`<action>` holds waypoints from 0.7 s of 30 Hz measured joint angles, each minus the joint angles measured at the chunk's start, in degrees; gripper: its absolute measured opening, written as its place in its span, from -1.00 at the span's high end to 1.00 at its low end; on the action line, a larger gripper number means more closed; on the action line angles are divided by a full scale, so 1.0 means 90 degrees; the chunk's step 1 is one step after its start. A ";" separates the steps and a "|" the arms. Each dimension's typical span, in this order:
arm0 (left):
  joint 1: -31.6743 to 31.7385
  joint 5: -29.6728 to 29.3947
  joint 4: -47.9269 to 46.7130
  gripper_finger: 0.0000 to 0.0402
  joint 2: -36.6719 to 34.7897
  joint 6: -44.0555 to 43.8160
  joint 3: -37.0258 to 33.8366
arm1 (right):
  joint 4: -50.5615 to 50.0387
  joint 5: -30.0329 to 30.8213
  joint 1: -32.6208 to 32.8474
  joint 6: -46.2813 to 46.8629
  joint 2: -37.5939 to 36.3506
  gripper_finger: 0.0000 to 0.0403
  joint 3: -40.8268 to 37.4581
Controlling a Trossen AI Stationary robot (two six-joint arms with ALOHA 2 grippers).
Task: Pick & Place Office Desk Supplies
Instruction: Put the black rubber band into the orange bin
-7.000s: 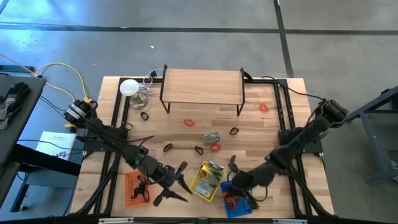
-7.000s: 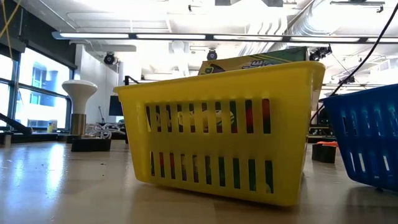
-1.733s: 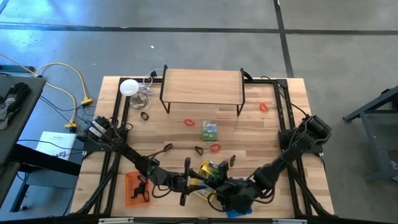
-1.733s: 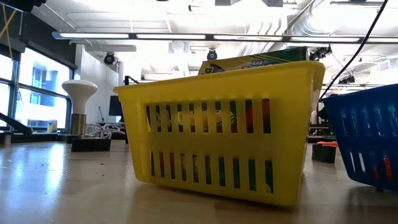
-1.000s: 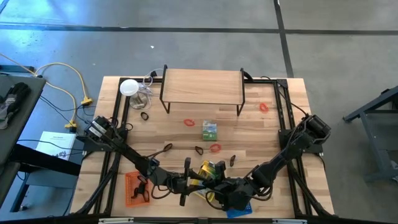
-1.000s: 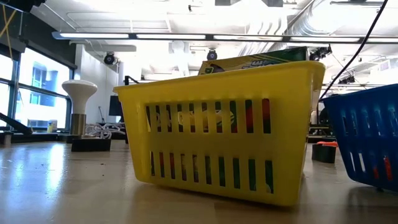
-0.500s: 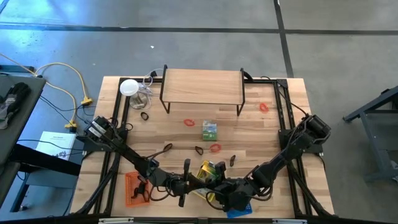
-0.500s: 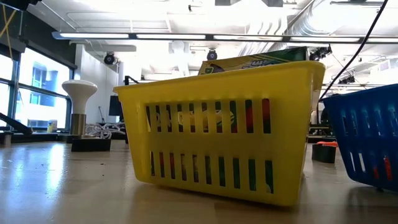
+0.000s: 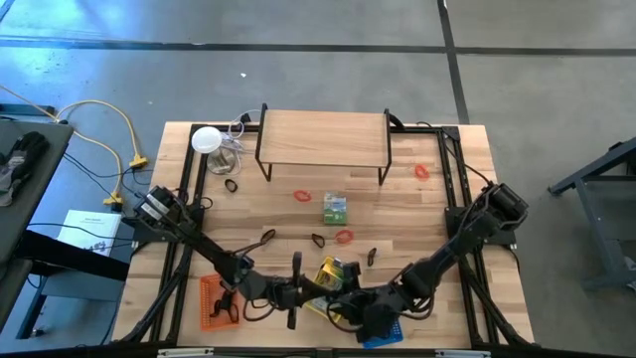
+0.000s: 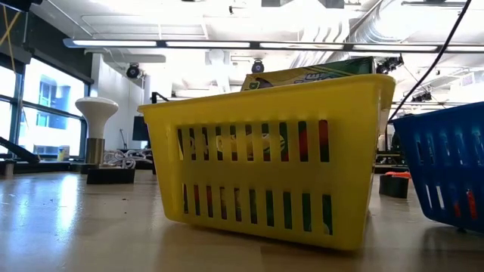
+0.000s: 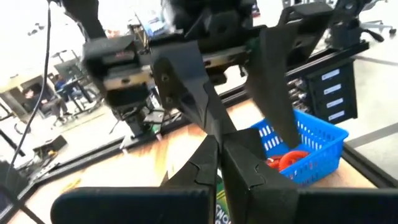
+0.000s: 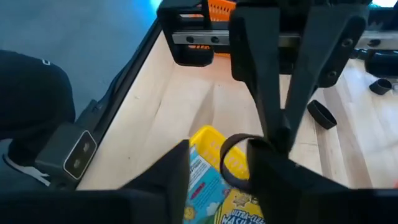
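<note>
My two grippers meet above the yellow basket, which holds a crayon box. My left gripper is shut on a black loop. My right gripper stands open, a finger on either side of that loop. On the table lie red rubber bands, a green packet and black clips. My left gripper pinches the black loop at one side of its rim between its two fingertips. The fingers come level from the table's left side. The loop hangs clear above the crayon box, between my right gripper's open fingers.
A blue basket with red bands stands at the near edge, right of the yellow one. An orange basket is at the near left. A wooden shelf riser and a white disc with wiring stand at the far side.
My left gripper has shut on the black loop and my right gripper has opened off it. Both have stayed close together over the yellow basket.
</note>
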 joint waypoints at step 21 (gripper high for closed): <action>-0.1624 -0.0764 -0.8256 1.00 -0.2023 -0.7146 0.1603 | -0.0589 0.1794 0.0924 0.0059 -0.0453 0.14 0.0007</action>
